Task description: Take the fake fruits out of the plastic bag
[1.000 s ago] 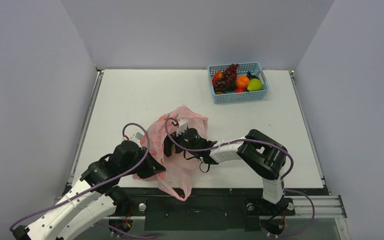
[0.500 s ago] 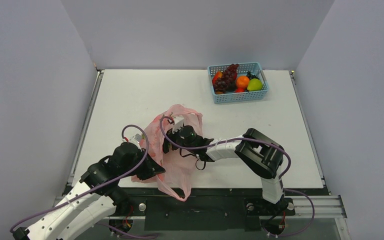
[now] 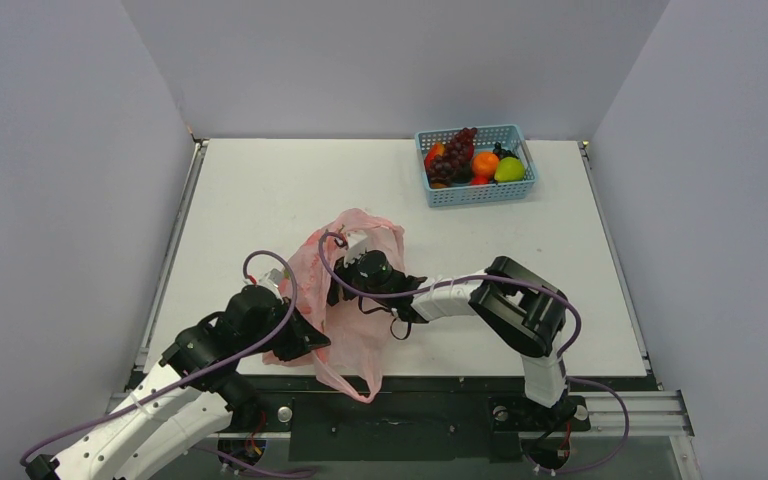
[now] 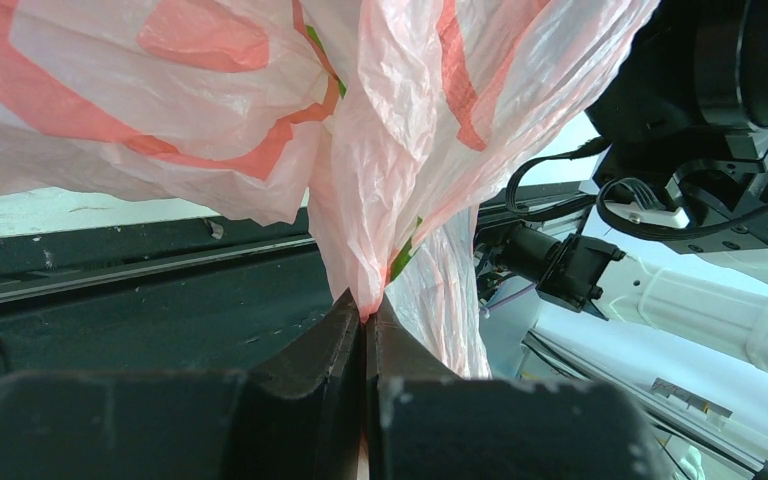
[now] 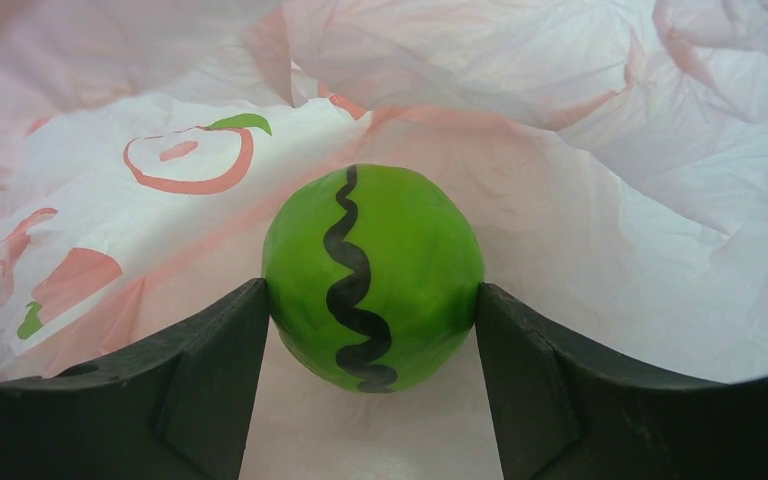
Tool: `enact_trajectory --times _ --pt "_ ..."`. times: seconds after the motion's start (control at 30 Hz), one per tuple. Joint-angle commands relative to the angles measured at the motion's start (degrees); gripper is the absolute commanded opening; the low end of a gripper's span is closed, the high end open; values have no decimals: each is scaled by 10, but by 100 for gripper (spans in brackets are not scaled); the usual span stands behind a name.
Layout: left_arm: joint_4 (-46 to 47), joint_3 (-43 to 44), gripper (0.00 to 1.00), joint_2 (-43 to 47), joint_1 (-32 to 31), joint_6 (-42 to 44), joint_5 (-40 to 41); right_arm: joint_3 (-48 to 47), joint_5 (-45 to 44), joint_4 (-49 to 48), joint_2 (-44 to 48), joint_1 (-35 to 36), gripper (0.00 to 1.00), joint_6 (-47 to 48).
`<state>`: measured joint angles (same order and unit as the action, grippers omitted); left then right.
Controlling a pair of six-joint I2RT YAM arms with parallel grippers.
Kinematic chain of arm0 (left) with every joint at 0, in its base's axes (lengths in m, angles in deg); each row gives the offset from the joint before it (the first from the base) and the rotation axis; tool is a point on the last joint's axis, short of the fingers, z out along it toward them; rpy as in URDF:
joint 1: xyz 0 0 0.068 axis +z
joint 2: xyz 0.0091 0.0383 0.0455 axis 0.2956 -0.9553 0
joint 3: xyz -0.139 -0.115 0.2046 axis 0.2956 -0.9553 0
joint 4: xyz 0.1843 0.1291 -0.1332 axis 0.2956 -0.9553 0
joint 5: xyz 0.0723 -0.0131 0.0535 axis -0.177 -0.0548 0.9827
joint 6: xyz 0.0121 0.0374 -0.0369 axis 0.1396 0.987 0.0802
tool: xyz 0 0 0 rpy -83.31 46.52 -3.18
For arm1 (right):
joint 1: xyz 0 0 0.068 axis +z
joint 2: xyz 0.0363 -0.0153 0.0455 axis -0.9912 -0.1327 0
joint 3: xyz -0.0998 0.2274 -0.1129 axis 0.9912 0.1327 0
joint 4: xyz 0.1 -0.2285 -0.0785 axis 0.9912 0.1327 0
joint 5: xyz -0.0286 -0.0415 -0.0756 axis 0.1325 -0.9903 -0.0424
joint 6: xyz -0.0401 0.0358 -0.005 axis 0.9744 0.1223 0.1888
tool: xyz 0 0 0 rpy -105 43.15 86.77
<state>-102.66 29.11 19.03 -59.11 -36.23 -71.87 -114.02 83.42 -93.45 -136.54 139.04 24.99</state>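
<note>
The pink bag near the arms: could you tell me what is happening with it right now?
The left gripper is shut on a fold of the plastic bag. The right gripper is inside the bag, its fingers against both sides of a round green fruit lying on the plastic. Other fruits sit in the blue basket at the far right.

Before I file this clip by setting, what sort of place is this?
Probably a robot lab test cell: a white table boxed by plain grey walls, left arm and right arm bolted to its near edge.
</note>
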Motion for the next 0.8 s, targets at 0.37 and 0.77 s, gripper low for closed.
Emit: enact_trajectory --times 0.37,0.77 --pt "45 -15 0 -5 -3 -2 19 91 -10 13 168 -7 0 -36" --pt "129 -40 0 -41 -1 -4 25 173 -30 176 360 -6 0 -38"
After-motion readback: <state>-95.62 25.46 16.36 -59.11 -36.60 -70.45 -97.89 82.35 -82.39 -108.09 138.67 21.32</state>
